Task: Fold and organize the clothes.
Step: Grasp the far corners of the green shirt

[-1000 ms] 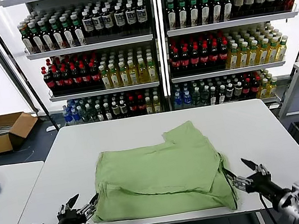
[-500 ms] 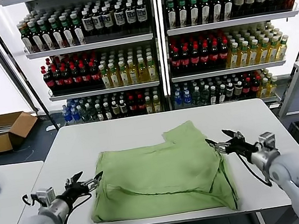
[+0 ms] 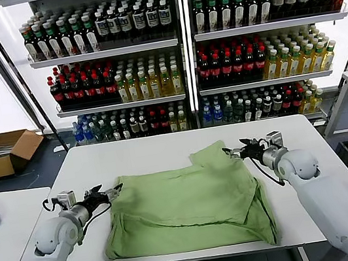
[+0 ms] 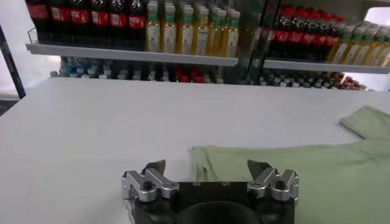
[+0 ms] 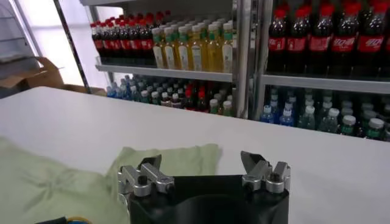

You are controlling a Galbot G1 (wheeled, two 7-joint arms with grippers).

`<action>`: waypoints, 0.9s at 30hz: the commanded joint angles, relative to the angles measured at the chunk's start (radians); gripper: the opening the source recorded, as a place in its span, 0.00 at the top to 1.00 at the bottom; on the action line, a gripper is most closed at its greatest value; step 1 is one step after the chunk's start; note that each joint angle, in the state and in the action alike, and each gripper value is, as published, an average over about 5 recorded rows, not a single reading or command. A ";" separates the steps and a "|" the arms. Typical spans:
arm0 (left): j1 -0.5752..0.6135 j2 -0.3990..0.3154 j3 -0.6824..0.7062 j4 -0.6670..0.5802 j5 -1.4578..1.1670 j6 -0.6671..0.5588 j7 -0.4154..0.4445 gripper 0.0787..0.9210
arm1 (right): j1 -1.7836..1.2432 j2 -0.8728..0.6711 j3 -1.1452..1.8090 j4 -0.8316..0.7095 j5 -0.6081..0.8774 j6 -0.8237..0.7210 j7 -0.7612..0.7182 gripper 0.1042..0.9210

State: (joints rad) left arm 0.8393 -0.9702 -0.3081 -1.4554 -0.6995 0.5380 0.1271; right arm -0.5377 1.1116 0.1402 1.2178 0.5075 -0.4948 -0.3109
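- Fingers of both grippers stand spread wide, holding nothing.
- Left gripper [image 3: 109, 194] has moved from the table's near edge up to the shirt's [image 3: 192, 200] left corner; right gripper [image 3: 238, 151] has climbed to the far sleeve.
- Likely both are lining up for another fold.
- Shirt lies mid-table [image 3: 87, 167], partly folded.
- Bottle shelves [image 3: 181, 50] behind; nothing blocks either arm.

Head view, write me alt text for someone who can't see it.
A light green shirt lies partly folded on a white table. The open left gripper hovers at its left edge and the open right gripper at its far right corner. Shelves of bottled drinks stand behind.
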 commanded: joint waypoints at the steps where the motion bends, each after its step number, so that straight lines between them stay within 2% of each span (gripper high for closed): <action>1: -0.128 -0.019 0.080 0.129 -0.004 -0.003 0.005 0.12 | 0.099 0.063 -0.061 -0.164 -0.040 -0.001 -0.005 0.12; 16: -0.100 -0.049 0.092 0.138 0.019 0.015 0.007 0.12 | 0.114 0.111 -0.086 -0.236 -0.043 0.006 -0.011 0.14; 21: -0.084 -0.055 0.090 0.125 0.026 0.030 0.008 0.17 | 0.107 0.121 -0.090 -0.225 -0.044 0.002 -0.009 0.29; 27: -0.079 -0.062 0.091 0.135 0.037 0.029 0.013 0.34 | 0.090 0.123 -0.081 -0.208 -0.042 -0.002 -0.006 0.51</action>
State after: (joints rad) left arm 0.7612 -1.0280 -0.2287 -1.3335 -0.6667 0.5542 0.1397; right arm -0.4505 1.2231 0.0667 1.0242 0.4693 -0.4924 -0.3170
